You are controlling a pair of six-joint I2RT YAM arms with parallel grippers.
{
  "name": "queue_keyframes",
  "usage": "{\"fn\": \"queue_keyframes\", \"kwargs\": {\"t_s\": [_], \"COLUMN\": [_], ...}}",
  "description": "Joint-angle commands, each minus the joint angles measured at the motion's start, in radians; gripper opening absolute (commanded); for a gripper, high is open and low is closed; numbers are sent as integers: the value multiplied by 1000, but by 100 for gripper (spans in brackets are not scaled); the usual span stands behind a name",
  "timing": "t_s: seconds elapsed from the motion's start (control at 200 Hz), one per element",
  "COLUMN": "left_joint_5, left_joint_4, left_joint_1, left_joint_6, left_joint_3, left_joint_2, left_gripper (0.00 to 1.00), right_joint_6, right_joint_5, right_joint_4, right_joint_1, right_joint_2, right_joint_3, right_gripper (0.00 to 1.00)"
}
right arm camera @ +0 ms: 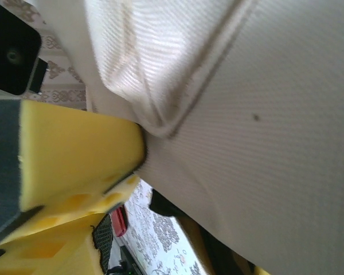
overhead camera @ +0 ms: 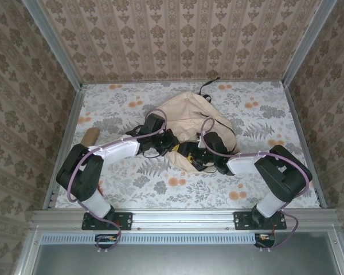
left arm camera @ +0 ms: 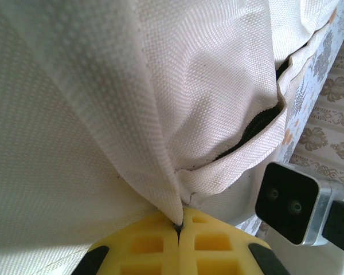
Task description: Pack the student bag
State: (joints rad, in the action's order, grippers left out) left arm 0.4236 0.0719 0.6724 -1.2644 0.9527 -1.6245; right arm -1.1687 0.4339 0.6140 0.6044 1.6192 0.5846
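**Top external.**
- Bench [overhead camera: 275,114]: flat, covered in white cloth printed with grey leaves and orange blossoms. An aluminium rail [overhead camera: 183,219] runs along its near edge.
- Walls [overhead camera: 183,34]: enclose the bench on three sides and are papered in a beige damask pattern.
- Large beige woven-fabric student bag [overhead camera: 186,112]: lies crumpled at the middle of the bench, with a black strap [overhead camera: 209,86] trailing off its far end.
- Left arm [overhead camera: 117,150] and right arm [overhead camera: 246,163]: both reach inward to the near edge of the student bag.
- Small tan oblong item [overhead camera: 90,136]: sits at the left edge of the bench, well apart from the student bag.

**Left wrist.**
- Left claw [left arm camera: 179,223]: its yellow fingers are pressed together, pinching a fold of the student bag [left arm camera: 74,114] between their tips.
- Dark zip opening [left arm camera: 258,126]: gapes in the cloth to the right of the fold.
- Black-faced metal block [left arm camera: 286,203]: the camera on the right arm, at lower right.
- Patterned wallpaper shows beyond the bag.

**Right wrist.**
- Right claw [right arm camera: 132,175]: the tip of the upper yellow finger [right arm camera: 80,149] touches a seam of the student bag [right arm camera: 264,143]. The claw is partly open; I cannot tell whether any cloth is caught in it.
- Flowered bench cloth [right arm camera: 160,235]: visible below the bag, with a small red object [right arm camera: 119,220] on it.
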Motion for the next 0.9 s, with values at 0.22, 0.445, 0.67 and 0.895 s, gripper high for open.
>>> {"fn": "queue_keyframes", "kwargs": {"t_s": [0.22,0.445,0.67,0.895], "left_joint_5": [30,32,31,33], "left_joint_4": [-45,-50,-54,-50], "left_joint_1": [-4,-4,-2,-2], "left_joint_6": [-3,-4,-6,-7], "left_joint_3": [-3,-2,-1,1], "left_joint_2": [-1,-2,-3,1], "left_gripper": [0,0,0,0], "right_joint_6": [1,36,44,45], "right_joint_5": [-32,-58,-69,-77], "right_joint_4": [21,-74,-145,-159], "right_joint_1": [-17,-28,-28,-28], "right_joint_2": [-90,-146,-120,-108], "right_joint_3": [-10,-8,17,22], "right_gripper": [58,51,40,33]}}
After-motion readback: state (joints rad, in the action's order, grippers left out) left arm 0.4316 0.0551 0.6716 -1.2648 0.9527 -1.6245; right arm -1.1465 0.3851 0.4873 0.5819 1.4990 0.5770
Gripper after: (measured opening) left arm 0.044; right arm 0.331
